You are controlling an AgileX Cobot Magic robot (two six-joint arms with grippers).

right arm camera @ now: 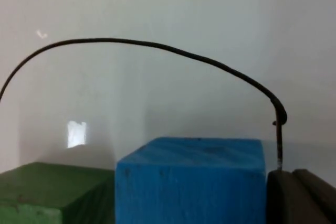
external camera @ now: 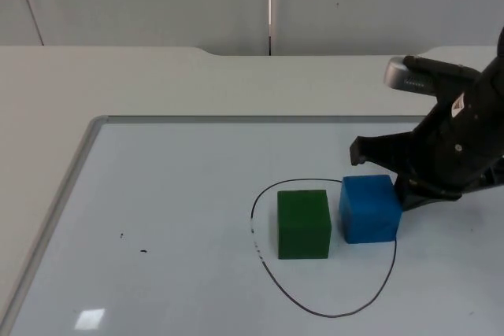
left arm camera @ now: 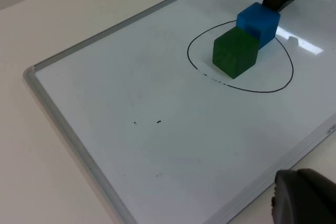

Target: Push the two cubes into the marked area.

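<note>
- Right gripper (external camera: 398, 186) sat just behind the blue cube (external camera: 368, 208), fingers splayed wide, gripping nothing.
- Blue cube lay inside the drawn black loop (external camera: 315, 311), close to its right-hand line; green cube (external camera: 304, 223) just beside it, well inside.
- Best move: a short, straight, low nudge leftward, stopping before blue shoves green out.
- Left gripper (left arm camera: 304, 198) waited off the whiteboard (external camera: 157, 194); its jaws were shut.
</note>
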